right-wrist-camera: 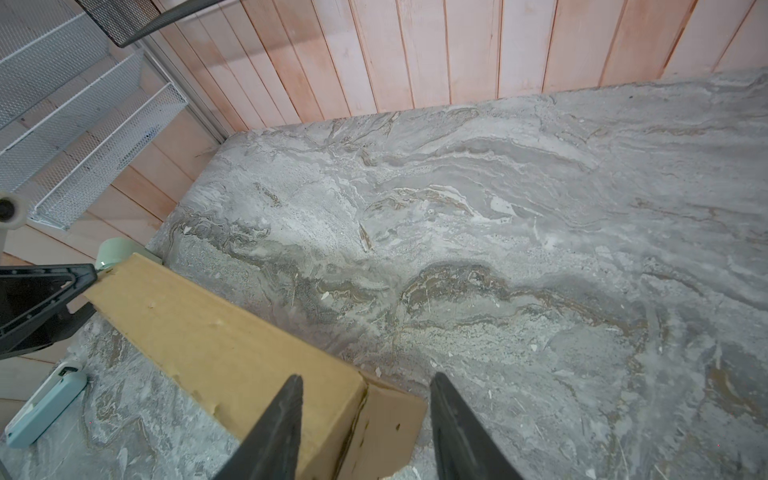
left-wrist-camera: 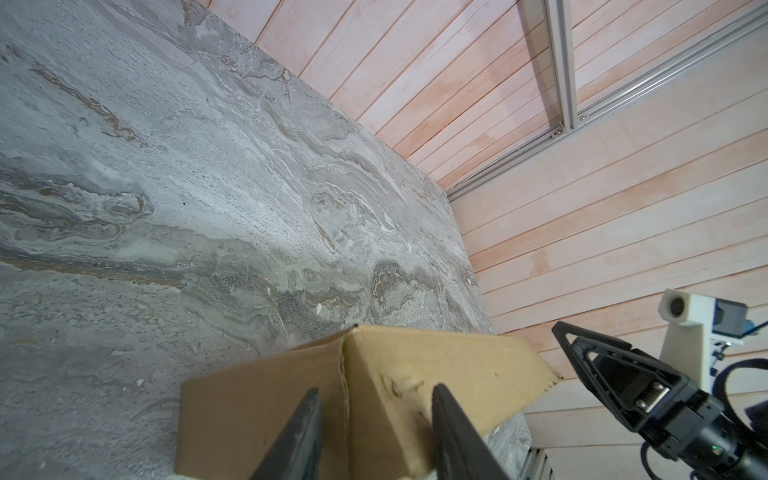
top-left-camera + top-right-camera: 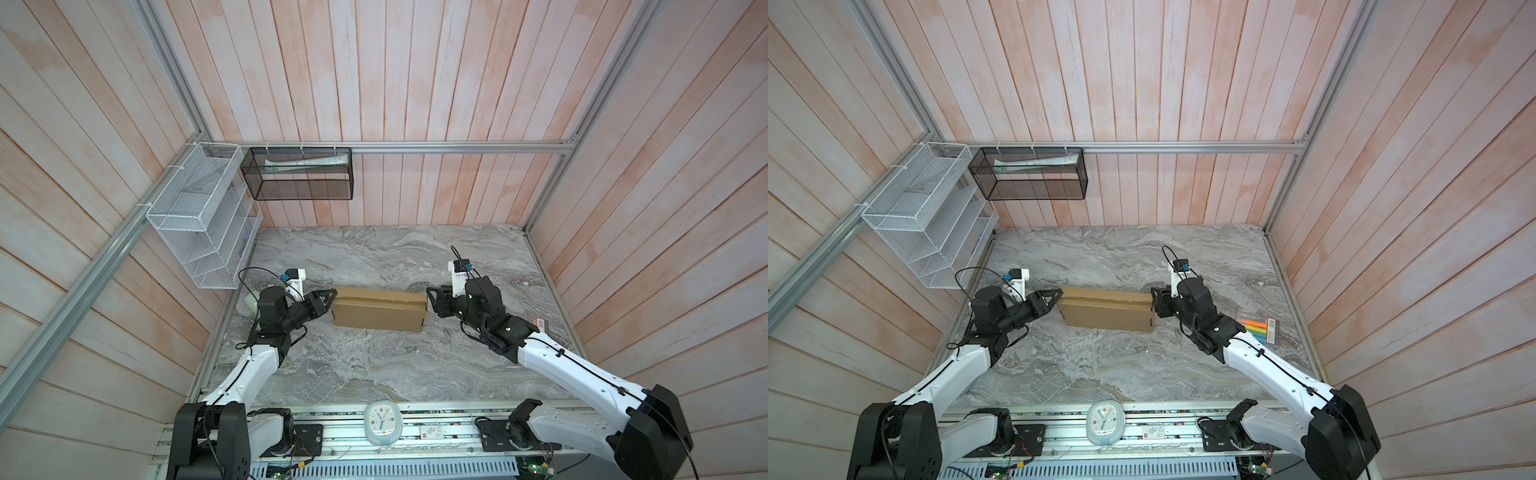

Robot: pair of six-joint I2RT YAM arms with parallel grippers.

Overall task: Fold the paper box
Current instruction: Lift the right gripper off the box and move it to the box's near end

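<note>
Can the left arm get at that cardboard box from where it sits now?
Probably yes. The left gripper sits right at the paper box's left end, with its open jaws straddling a corner and nothing in the way.

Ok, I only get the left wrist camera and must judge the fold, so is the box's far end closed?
Observer: Not fully. The right wrist view shows an end flap of the box splayed out slightly, between the open fingers of the right gripper.
Operator: Where does the box sit?
Observer: In both top views it is in the middle of the table, its long side facing the front.
Operator: Anything loose near the right arm?
Observer: A pack of coloured markers lies beside it.
</note>
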